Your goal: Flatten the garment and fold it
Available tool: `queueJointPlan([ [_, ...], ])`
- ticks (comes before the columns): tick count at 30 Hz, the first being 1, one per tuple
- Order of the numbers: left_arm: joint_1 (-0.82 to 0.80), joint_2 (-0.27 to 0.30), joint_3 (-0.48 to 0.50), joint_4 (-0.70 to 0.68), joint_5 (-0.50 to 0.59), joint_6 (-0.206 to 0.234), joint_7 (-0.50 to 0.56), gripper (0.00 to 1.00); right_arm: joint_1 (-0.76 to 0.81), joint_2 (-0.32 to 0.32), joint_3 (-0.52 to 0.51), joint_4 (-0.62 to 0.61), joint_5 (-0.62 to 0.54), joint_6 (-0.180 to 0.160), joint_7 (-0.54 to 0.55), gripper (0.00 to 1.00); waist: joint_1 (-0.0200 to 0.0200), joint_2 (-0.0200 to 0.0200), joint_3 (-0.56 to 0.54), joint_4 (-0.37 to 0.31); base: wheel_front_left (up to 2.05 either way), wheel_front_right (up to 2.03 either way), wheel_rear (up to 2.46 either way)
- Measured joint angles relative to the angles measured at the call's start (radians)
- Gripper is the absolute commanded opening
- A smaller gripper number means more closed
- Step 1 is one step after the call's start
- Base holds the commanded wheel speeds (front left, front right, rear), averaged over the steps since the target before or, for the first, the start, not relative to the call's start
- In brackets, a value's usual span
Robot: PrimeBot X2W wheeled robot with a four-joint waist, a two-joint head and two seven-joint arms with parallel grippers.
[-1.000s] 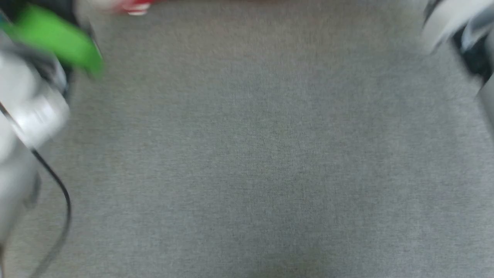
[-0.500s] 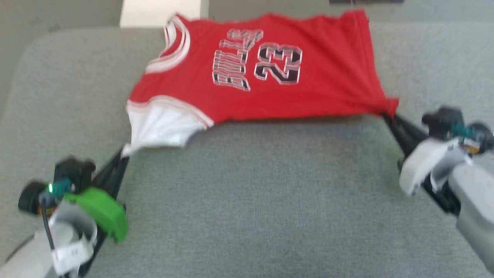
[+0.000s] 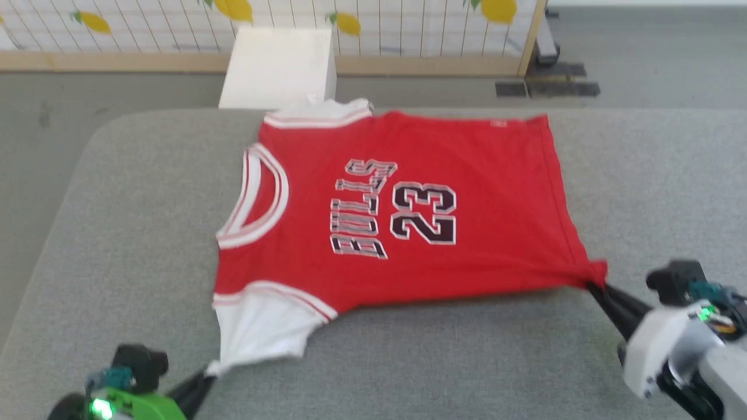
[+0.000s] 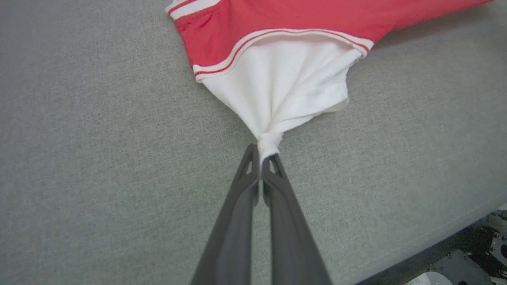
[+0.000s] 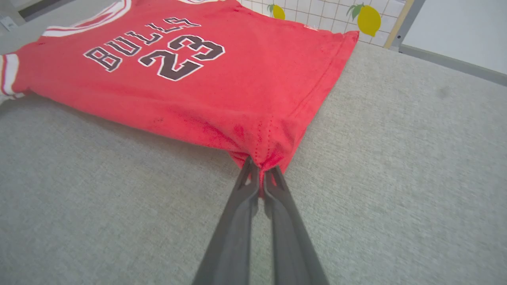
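Garment [image 3: 478,175] spans left end effector [image 4: 261,156], right end effector [image 5: 259,169].

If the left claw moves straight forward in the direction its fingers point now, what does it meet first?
The white short sleeve of the red jersey T-shirt, whose tip the left claw pinches shut. Pushing on would likely bunch this cloth toward the red chest part.

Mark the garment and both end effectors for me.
garment [image 3: 478,175]: head view, red body beside the number print.
left end effector [image 4: 261,153]: left wrist view, between fingertips shut on the white sleeve.
right end effector [image 5: 260,167]: right wrist view, between fingertips shut on the red hem corner.
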Motion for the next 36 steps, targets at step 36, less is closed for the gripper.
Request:
queueJointPlan([
  [36, -0.269, -0.069, 0.136, 0.043, -0.024, -0.087, -0.111, 0.0, 0.112, -0.039, -0.257, -0.341, 0.097, 0.0, 0.269, 0.0, 0.0001, 0.0, 0.124, -0.035, 0.0, 0.0, 0.0],
])
